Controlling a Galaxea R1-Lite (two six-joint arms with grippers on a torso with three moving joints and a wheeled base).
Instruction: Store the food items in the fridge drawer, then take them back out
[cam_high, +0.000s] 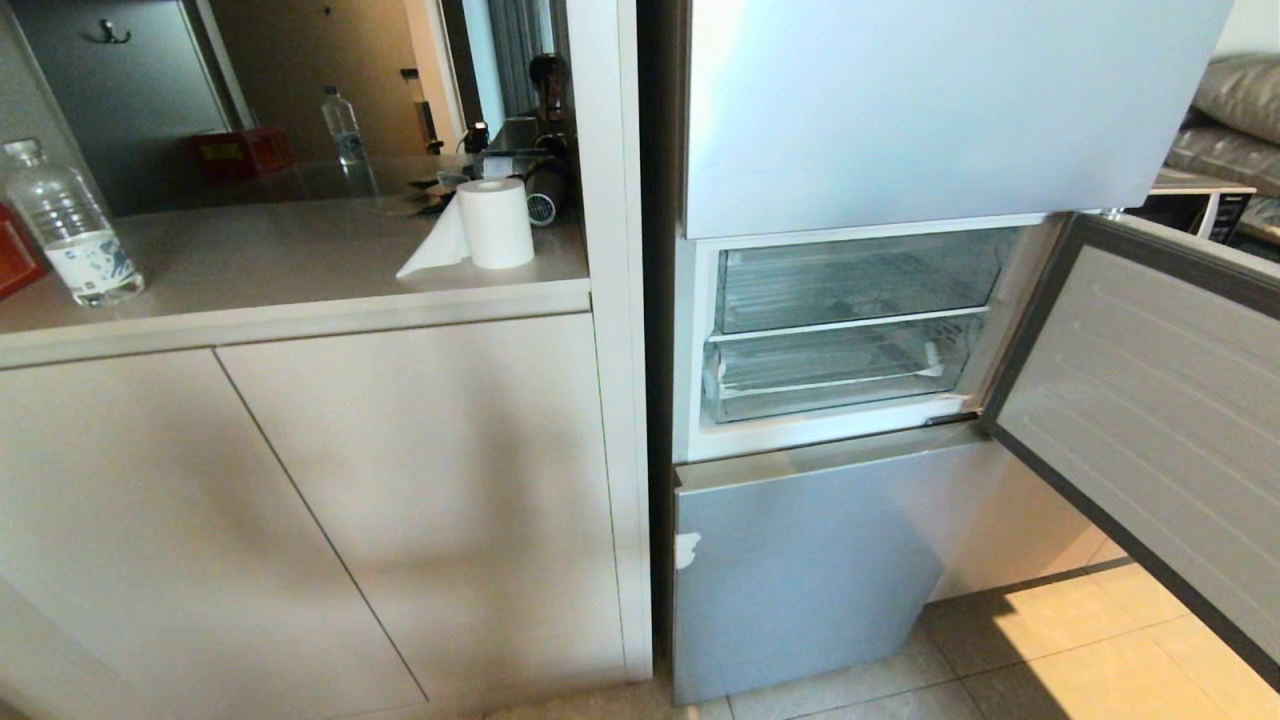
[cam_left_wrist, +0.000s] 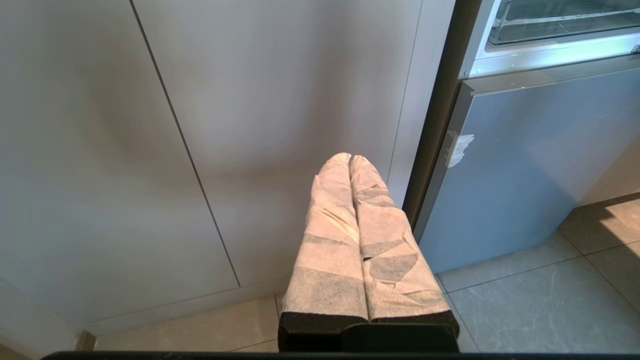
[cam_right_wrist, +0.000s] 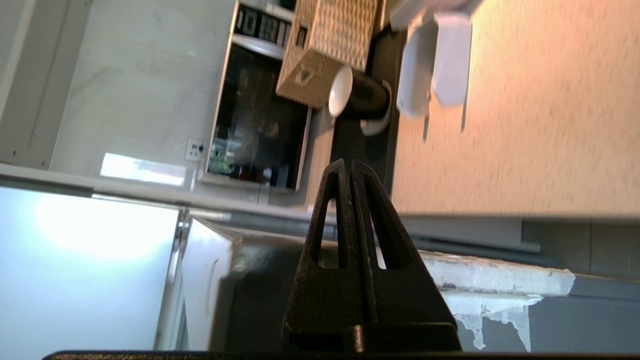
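- Both grippers, left (cam_left_wrist: 350, 159) and right (cam_right_wrist: 346, 165), had jaws clenched on nothing.
- I saw no food items; fridge drawer (cam_high: 835, 370) sat pushed in.
- Right arm could clip the open fridge door (cam_high: 1150, 400).

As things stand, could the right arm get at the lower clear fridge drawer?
Probably yes. The middle door is swung wide, so the drawer's front is exposed with nothing before it. But the right tool is shut and faces away toward a microwave, so it must first swing round.

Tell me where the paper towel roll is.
In the head view, the paper towel roll stands upright on the counter, left of the fridge, a loose sheet trailing leftward.
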